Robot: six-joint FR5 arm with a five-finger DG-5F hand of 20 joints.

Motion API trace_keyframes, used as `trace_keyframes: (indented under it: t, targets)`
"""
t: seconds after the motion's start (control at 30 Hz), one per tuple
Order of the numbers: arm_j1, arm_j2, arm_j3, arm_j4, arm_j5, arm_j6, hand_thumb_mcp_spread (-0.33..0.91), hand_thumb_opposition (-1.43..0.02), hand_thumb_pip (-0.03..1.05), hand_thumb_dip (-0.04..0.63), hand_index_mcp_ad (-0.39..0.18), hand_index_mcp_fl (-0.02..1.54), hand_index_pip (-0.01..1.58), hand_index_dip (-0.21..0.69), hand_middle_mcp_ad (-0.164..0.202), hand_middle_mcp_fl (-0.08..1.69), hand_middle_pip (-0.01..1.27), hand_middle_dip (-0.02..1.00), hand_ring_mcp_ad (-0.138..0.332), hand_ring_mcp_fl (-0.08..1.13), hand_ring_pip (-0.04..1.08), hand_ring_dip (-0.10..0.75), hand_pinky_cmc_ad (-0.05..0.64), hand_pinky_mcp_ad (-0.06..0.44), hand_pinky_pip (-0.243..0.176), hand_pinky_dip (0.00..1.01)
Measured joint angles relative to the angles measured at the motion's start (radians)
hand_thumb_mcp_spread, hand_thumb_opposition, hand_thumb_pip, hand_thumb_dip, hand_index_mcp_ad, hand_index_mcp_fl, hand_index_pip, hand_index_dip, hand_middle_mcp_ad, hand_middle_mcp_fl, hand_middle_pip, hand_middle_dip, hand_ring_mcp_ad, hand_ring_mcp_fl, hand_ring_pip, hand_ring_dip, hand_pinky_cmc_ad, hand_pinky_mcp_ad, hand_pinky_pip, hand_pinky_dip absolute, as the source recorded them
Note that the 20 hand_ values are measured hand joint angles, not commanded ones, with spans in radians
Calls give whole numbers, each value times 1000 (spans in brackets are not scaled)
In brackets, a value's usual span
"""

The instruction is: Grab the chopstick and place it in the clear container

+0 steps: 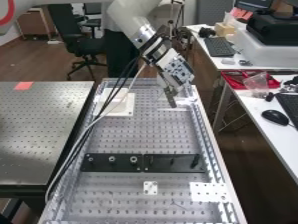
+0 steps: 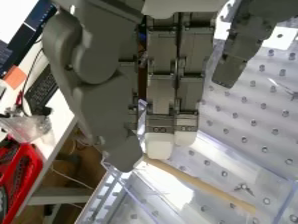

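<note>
Count taken: one chopstick (image 2: 199,184), one clear container (image 2: 243,155). Perforated tops (image 1: 133,197), two: one left, one centre. Black bars (image 1: 174,162), two, end to end. Ring fittings (image 1: 112,159) on the left bar, three. White plates (image 1: 150,188) at the near end, two. At right: keyboards (image 1: 219,46), two; mouse (image 1: 275,117), one; red tray (image 1: 233,80), one.

The hand (image 1: 169,92) is coloured dark grey, its fingertips (image 2: 159,145) cream, the chopstick (image 2: 199,184) tan; the silver-grey worktop (image 1: 179,136) is dotted in rows.
</note>
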Motion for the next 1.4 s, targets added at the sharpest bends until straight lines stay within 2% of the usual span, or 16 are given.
trace_keyframes:
  t: [0.3,0.47,0.67,0.7,0.87,1.13,1.2,1.27,1.37,1.4]
  targets:
    - [0,-4,7,-8,8,-9,654,-1030,543,239,-89,785,1190,2,68,1028,696,634,12,897,112,539,403,278,37,475]
    - [-1,-3,-4,-3,1,-7,644,-1052,543,239,-89,798,1187,0,72,1072,785,634,12,881,120,522,403,278,19,504]
    - [-1,4,-21,16,-7,1,642,-1051,543,239,-89,803,1197,0,68,1110,867,637,14,876,138,503,403,281,21,538]
    - [-1,5,-23,18,-9,3,628,-1051,543,239,-89,803,1197,3,68,1096,869,637,16,881,138,499,405,281,3,552]
    - [-1,9,-31,26,-14,2,616,-1068,543,239,-89,805,1213,0,72,1019,869,637,14,817,140,492,403,278,0,583]
    - [-2,17,-53,41,-23,7,579,-1077,565,241,-89,719,1292,3,68,864,789,630,12,724,187,469,403,278,-12,630]
    - [-2,18,-55,42,-28,7,550,-1070,658,239,-89,675,1293,3,72,843,780,618,12,689,201,468,405,278,-12,632]
    - [-3,18,-56,42,-29,5,550,-1051,660,253,-98,661,1297,0,68,848,784,618,16,670,202,469,403,278,-28,648]
    - [-3,21,-58,44,-31,3,545,-988,661,269,-93,644,1244,0,72,796,777,606,12,616,223,459,405,281,-24,667]
    - [-3,21,-57,43,-31,3,545,-967,693,269,-89,627,1230,3,68,796,775,604,16,611,216,456,403,281,-31,667]
